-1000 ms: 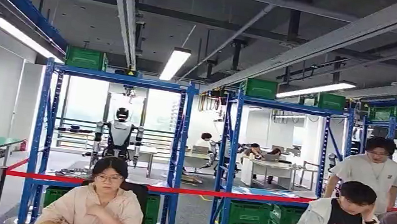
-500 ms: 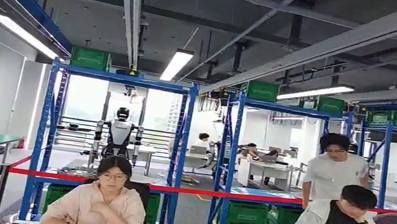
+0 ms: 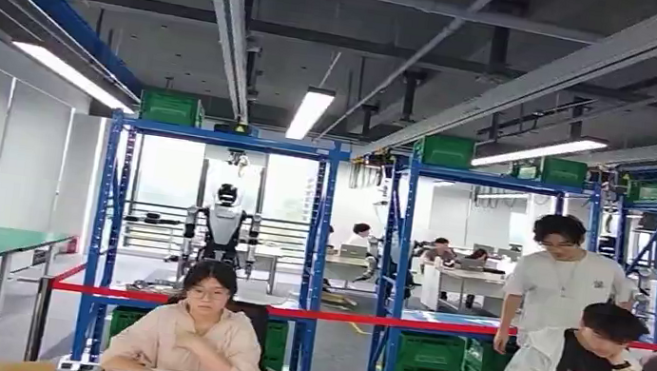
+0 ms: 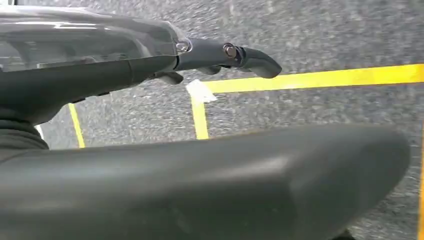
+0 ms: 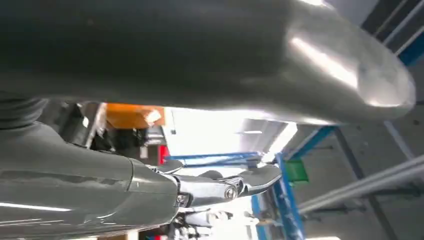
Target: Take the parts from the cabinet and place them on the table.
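Hanging left hand (image 4: 210, 125) released above yellow floor tape (image 4: 320, 77); raising right hand (image 5: 210, 125) released, empty, far from blue rack (image 5: 285, 200).

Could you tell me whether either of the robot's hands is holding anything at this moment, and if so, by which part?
Nothing is held. The left hand hangs over the floor with its fingers apart, and the right hand is likewise empty.

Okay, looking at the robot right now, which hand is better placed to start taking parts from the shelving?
The raised right hand. The left hand hangs over the grey floor with its yellow tape line, holding nothing. The right hand is also empty. The blue racks stand beyond the seated people, out of reach.
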Motion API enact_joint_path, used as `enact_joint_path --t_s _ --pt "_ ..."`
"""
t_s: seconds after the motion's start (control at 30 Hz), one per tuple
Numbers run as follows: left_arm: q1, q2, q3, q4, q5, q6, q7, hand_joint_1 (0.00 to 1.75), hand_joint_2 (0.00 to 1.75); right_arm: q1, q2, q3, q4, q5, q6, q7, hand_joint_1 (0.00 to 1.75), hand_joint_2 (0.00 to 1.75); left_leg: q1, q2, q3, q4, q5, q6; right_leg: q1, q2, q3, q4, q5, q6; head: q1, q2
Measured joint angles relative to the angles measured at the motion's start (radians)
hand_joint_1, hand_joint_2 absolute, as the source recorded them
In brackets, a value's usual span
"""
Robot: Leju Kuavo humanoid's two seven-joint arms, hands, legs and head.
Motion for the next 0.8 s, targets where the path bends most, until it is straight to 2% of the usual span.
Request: enact_joint_path --t_s 0.03,0.07,0.13,0.17,0.2,0.23,0.27,0.3,0.33,0.37,0.4,0.43,0.47,0.5,0.53,0.57,0.6,0.67,0.7,0.73,0.77,0.8 --pt "-0.003 0.0 0.0 0.0 0.0 0.0 0.0 0.0 0.0 0.0 -0.001 0.0 0.0 0.0 0.001 0.0 0.0 0.0 -0.008 0.036 0.06 -0.082 -0.014 0.003 0.005 -0.007 -0.01 0.012 0.0 0.003 0.0 0.0" --pt "-0.007 0.0 0.0 -0.002 0.0 0.0 -0.001 0.0 0.0 0.001 -0.004 0.0 0.0 0.0 0.002 -0.001 0.0 0.0 -0.011 0.037 0.076 -0.124 -0.031 0.01 0.005 -0.015 -0.016 0.019 0.004 0.008 0.0 0.0" --pt "-0.008 0.0 0.001 -0.003 0.0 0.0 -0.002 0.0 0.0 0.002 -0.007 0.001 0.002 -0.002 0.005 -0.003 0.0 0.0 -0.015 0.022 0.065 -0.125 -0.029 0.013 0.004 -0.031 -0.022 0.021 0.018 0.018 0.0 0.0" --pt "-0.004 0.0 0.002 -0.003 0.0 0.0 -0.001 0.0 0.0 0.004 -0.007 0.001 0.002 0.002 0.003 -0.002 0.0 0.0 -0.013 0.017 0.058 -0.129 -0.022 0.02 0.005 -0.036 -0.026 0.022 0.025 0.024 0.0 0.0" --pt "-0.002 -0.002 0.003 -0.003 0.0 0.0 -0.002 0.0 0.0 0.007 -0.009 0.001 0.003 0.01 -0.002 0.002 0.0 0.0 -0.005 0.017 0.05 -0.134 -0.011 0.031 0.002 -0.011 -0.033 0.029 0.01 0.032 0.0 0.0" --pt "-0.002 -0.003 0.004 -0.003 -0.001 0.0 0.001 0.0 0.0 0.013 -0.01 0.001 0.005 0.017 -0.005 0.004 0.0 0.0 -0.004 0.015 0.038 -0.133 0.0 0.037 -0.001 0.033 -0.044 0.053 -0.035 0.042 0.0 0.0" --pt "-0.004 -0.003 0.005 -0.004 -0.001 0.0 0.001 0.0 0.0 0.019 -0.014 0.001 0.007 0.019 -0.005 0.003 0.0 0.0 -0.005 0.014 0.025 -0.133 0.011 0.046 -0.007 0.052 -0.057 0.105 -0.092 0.046 0.0 0.0" --pt "-0.006 -0.003 0.005 -0.006 -0.001 0.0 0.001 0.0 0.0 0.027 -0.016 0.001 0.011 0.019 -0.005 0.0 0.0 0.0 -0.007 0.009 0.012 -0.133 0.021 0.049 -0.011 0.058 -0.073 0.176 -0.148 0.05 0.0 0.0" --pt "-0.007 -0.004 0.007 -0.006 -0.001 0.0 0.001 0.0 0.0 0.035 -0.018 0.001 0.016 0.019 -0.005 -0.005 0.0 0.0 -0.009 0.006 0.0 -0.133 0.032 0.05 -0.015 0.06 -0.085 0.245 -0.185 0.055 0.0 0.0" --pt "-0.006 -0.004 0.008 -0.008 -0.001 0.0 0.001 0.0 0.0 0.042 -0.02 0.001 0.025 0.019 -0.005 -0.009 0.0 0.0 -0.01 0.004 -0.012 -0.132 0.041 0.049 -0.018 0.06 -0.086 0.288 -0.189 0.058 0.0 0.0" --pt "-0.005 -0.004 0.01 -0.008 -0.002 0.0 0.001 0.0 0.0 0.05 -0.021 0.001 0.032 0.019 -0.005 -0.011 0.0 0.0 -0.01 0.003 -0.026 -0.131 0.051 0.048 -0.021 0.06 -0.071 0.297 -0.165 0.061 0.0 0.0" --pt "-0.005 -0.005 0.013 -0.009 -0.002 0.0 0.001 0.0 0.0 0.06 -0.021 0.001 0.04 0.019 -0.005 -0.014 0.0 0.0 -0.01 0.001 -0.039 -0.131 0.062 0.045 -0.024 0.06 -0.04 0.267 -0.125 0.064 0.0 0.0" --pt "-0.004 -0.005 0.017 -0.009 -0.002 0.0 0.001 0.0 0.0 0.068 -0.021 0.002 0.045 0.019 -0.005 -0.017 0.0 0.0 -0.01 0.0 -0.051 -0.131 0.071 0.043 -0.025 0.06 0.006 0.206 -0.089 0.065 0.0 0.0" --pt "-0.005 -0.006 0.019 -0.009 -0.003 0.0 0.001 0.0 0.0 0.074 -0.021 0.002 0.049 0.024 -0.006 -0.017 0.0 0.0 -0.01 -0.002 -0.06 -0.131 0.08 0.039 -0.026 0.062 0.064 0.123 -0.07 0.063 0.0 0.0" --pt "-0.004 -0.006 0.02 -0.009 -0.003 0.0 0.001 0.0 0.0 0.078 -0.021 0.002 0.055 0.034 -0.01 -0.017 0.0 0.0 -0.01 -0.002 -0.066 -0.13 0.088 0.034 -0.026 0.069 0.137 0.026 -0.077 0.057 0.0 0.0" --pt "-0.004 -0.008 0.022 -0.009 -0.007 0.0 0.0 0.0 0.0 0.082 -0.021 0.003 0.06 0.042 -0.014 -0.018 0.0 0.0 -0.014 -0.003 -0.068 -0.127 0.093 0.029 -0.021 0.07 0.183 -0.057 -0.082 0.049 0.0 0.0" --pt "-0.004 -0.009 0.025 -0.009 -0.008 0.0 0.0 0.0 0.0 0.088 -0.022 0.003 0.068 0.05 -0.016 -0.018 0.0 0.0 -0.013 -0.004 -0.072 -0.129 0.105 0.023 -0.02 0.07 0.191 -0.071 -0.092 0.045 0.0 0.0" --pt "-0.004 -0.011 0.03 -0.009 -0.01 0.0 -0.002 0.0 0.0 0.102 -0.022 0.003 0.099 0.064 -0.029 -0.017 0.0 0.0 -0.006 -0.004 -0.079 -0.131 0.123 0.01 -0.011 0.069 0.182 -0.072 -0.086 0.037 0.0 0.0" --pt "-0.001 -0.012 0.034 -0.01 -0.012 0.0 -0.002 0.0 0.0 0.107 -0.022 0.002 0.114 0.08 -0.045 -0.017 0.0 0.0 -0.003 -0.008 -0.088 -0.123 0.114 0.004 -0.02 0.064 0.173 -0.081 -0.072 0.02 0.0 0.0" --pt "0.001 -0.013 0.037 -0.01 -0.013 0.0 -0.002 0.0 0.0 0.108 -0.023 0.003 0.14 0.11 -0.072 -0.017 0.0 0.0 -0.003 -0.013 -0.095 -0.107 0.074 0.004 -0.018 0.059 0.162 -0.079 -0.062 0.009 0.0 0.0" --pt "0.003 -0.017 0.042 -0.01 -0.018 0.0 -0.003 0.0 0.0 0.112 -0.023 0.003 0.163 0.134 -0.096 -0.017 0.0 0.0 -0.003 -0.013 -0.11 -0.054 0.008 0.004 -0.016 0.058 0.147 -0.077 -0.052 0.0 0.0 0.0" --pt "0.003 -0.019 0.044 -0.011 -0.019 0.0 -0.003 0.0 0.0 0.118 -0.024 0.003 0.192 0.156 -0.116 -0.015 0.0 0.0 -0.003 -0.014 -0.127 0.023 -0.058 0.003 -0.012 0.057 0.133 -0.075 -0.042 0.0 0.0 0.0"
